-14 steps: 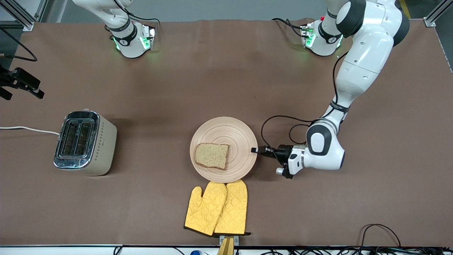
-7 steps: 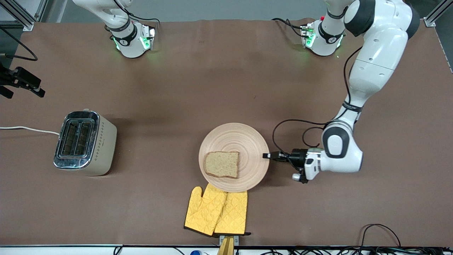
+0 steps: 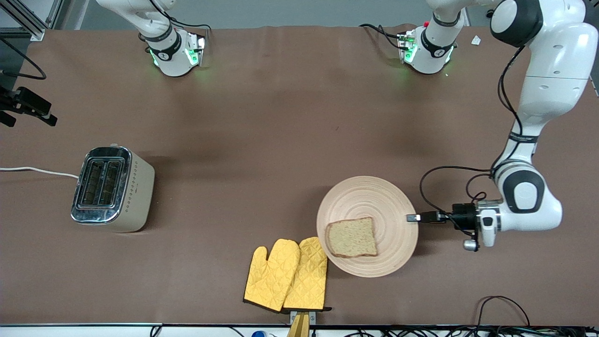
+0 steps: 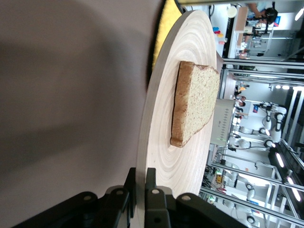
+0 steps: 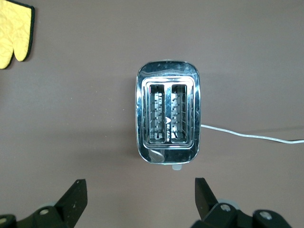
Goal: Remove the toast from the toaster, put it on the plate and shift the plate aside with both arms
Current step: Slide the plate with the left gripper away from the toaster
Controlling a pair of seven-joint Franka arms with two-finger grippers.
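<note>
With the view run from the right arm's end of the desk to the left arm's, the right gripper came first. It waited up over the toaster, its fingers wide apart and holding nothing. Both toaster slots looked empty from above, and its white cord trailed off toward the desk edge.

Next came the yellow oven mitts, lying flat near the front camera. Just beside them was the plate, a little nearer the front camera than the toaster and well toward the left arm's end. Its rim met the edge of the mitts, but I could not tell whether it rested on them. The toast lay flat on the plate, on the half nearer the mitts.

Last was the left gripper, clamped together on the plate's rim at the side facing the left arm, one finger above the wood and one below.

I judged the toast steps done and the step in hand to be moving the plate aside. The next move called for a level, unhurried carry so the slice would not slide. After that the plate had to be settled flat on the desk, clear of the mitts, before I let the left gripper part.
</note>
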